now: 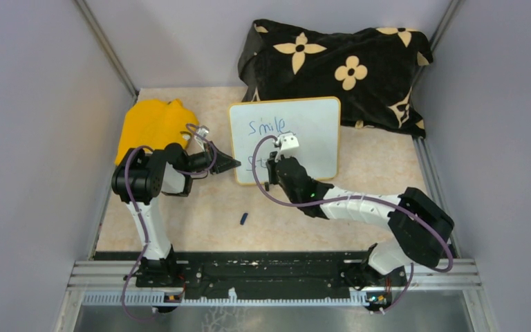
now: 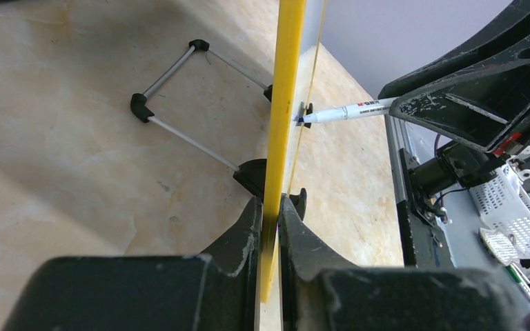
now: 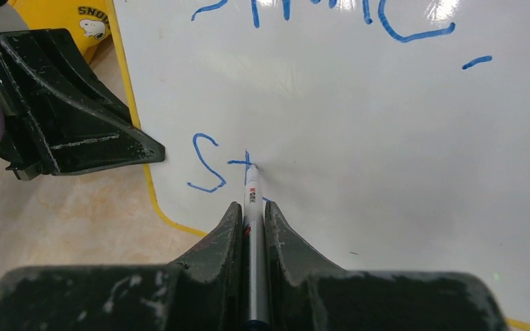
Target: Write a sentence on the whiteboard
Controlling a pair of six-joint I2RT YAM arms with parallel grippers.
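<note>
The right hand (image 3: 252, 215) pinched a pen (image 3: 252, 193), and the pen's tip touched the whiteboard (image 3: 400, 179) at the "t" of "St". The left hand (image 2: 270, 210) pinched the whiteboard's yellow left edge. The whiteboard sat on the worktop (image 1: 193, 207), just in front of a black flowered cloth (image 1: 339, 62). The sentence (image 1: 269, 126) showed "Smile" on top and "St" below, in blue.

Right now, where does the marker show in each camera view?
Top external: hidden under the right hand, over the whiteboard's lower left.
Left wrist: marker centre-right, poking out right of the edge-on whiteboard.
Right wrist: marker bottom centre, clamped in that hand, tip at the blue writing.
Shared landmark: left hand pinching the whiteboard's left rim.
</note>
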